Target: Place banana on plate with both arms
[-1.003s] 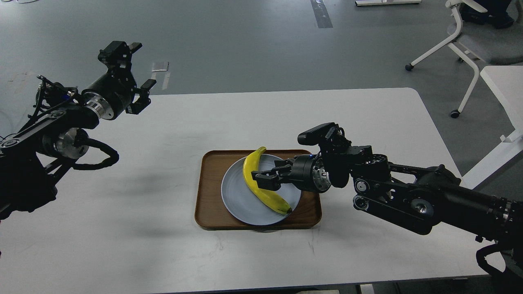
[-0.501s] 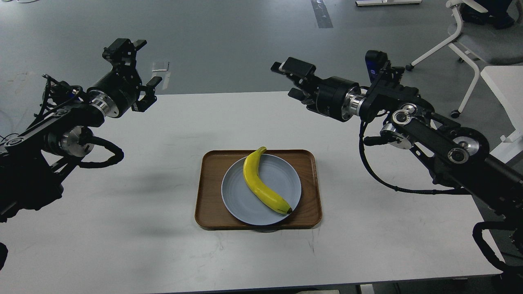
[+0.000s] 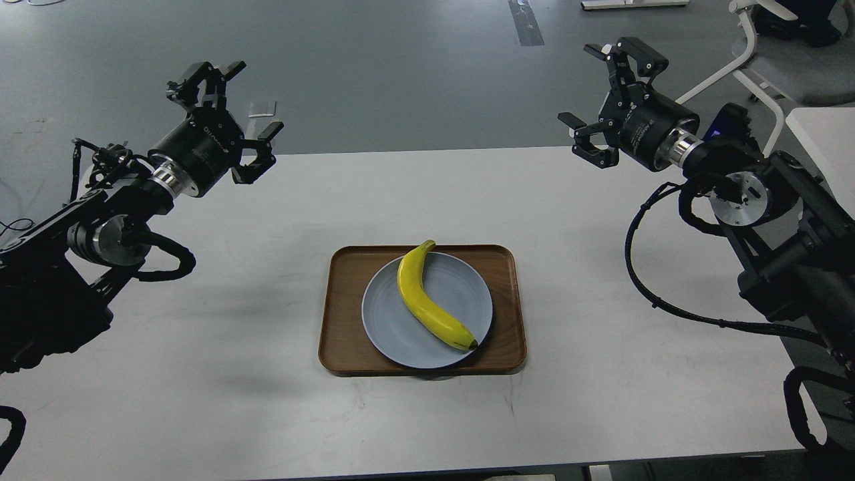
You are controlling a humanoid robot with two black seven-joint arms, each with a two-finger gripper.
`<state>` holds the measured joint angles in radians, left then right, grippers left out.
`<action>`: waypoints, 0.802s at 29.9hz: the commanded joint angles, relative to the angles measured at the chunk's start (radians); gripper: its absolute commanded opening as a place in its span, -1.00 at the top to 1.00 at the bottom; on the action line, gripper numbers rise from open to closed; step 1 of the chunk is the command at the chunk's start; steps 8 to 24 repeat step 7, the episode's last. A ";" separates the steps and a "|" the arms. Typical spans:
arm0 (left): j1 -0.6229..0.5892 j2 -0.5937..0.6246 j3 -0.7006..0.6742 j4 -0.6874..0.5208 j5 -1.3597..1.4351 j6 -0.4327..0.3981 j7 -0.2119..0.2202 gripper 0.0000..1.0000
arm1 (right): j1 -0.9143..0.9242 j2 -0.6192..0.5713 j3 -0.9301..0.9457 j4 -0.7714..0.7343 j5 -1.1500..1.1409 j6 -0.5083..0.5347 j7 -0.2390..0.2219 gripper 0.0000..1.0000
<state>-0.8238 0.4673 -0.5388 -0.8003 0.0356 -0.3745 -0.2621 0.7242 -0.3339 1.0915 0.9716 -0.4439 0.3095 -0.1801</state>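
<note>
Already the banana (image 3: 431,304) lies diagonally across the plate (image 3: 387,327), its greenish stem poking over the upper rim and its dark tip near the lower right rim. The plate sits inside the brown wooden tray (image 3: 344,300), in the middle of the white table (image 3: 200,401). Neither arm touches anything. At the upper left of the frame the left gripper (image 3: 234,110) hangs above the table's far edge, fingers spread wide and empty. At the upper right the right gripper (image 3: 608,100) hangs likewise, claws splayed, holding nothing. Judging by this layout, the placing step looks finished; the next move likely calls only for keeping both arms well clear of the tray.
</note>
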 commanded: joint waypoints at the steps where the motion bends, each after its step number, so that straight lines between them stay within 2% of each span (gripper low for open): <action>1: 0.003 -0.002 0.000 0.000 0.000 0.003 0.001 -0.96 | 0.001 0.028 0.010 -0.001 -0.001 -0.009 0.001 -1.00; 7: 0.028 0.001 0.002 0.000 0.000 0.003 0.000 -0.96 | 0.003 0.079 0.014 -0.004 -0.009 -0.009 0.011 -1.00; 24: 0.028 0.001 0.002 0.000 0.000 0.003 0.000 -0.96 | 0.003 0.079 0.014 -0.004 -0.009 -0.009 0.011 -1.00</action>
